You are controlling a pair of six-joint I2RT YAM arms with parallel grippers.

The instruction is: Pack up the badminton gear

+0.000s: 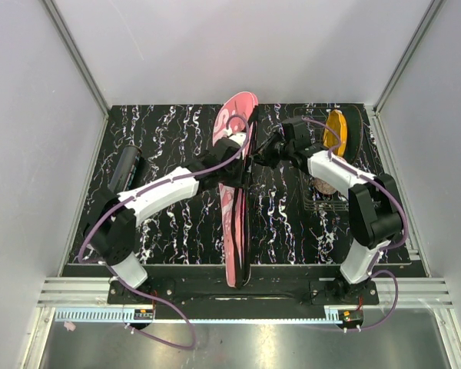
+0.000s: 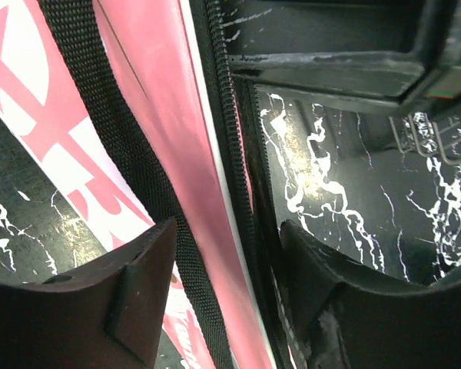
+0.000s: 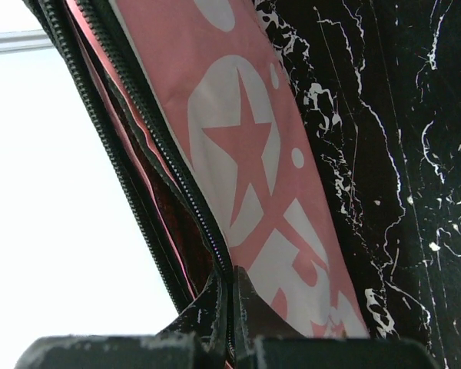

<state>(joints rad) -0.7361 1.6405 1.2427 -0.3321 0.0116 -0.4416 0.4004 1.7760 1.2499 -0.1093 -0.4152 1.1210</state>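
Your pink cover [image 1: 237, 231] runs down the middle of the table [image 1: 169, 131]. Its rounded end is at the back edge and its narrow end is at the near edge, between the two arm bases. The zip [image 3: 173, 177] gapes open along the cover's edge. The right gripper [image 3: 230, 288] has its jaws pinched together on that zip edge, on one of the two tracks. The left gripper [image 2: 229, 231] sits just beside it with its jaws apart, one finger on each side of the cover's black-trimmed edge. On the left you have bare table between the cover and the black tube [image 1: 127, 165] by the side wall. The right side is tighter: the yellow disc [image 1: 336, 132] sits in the far corner, close behind the right arm.
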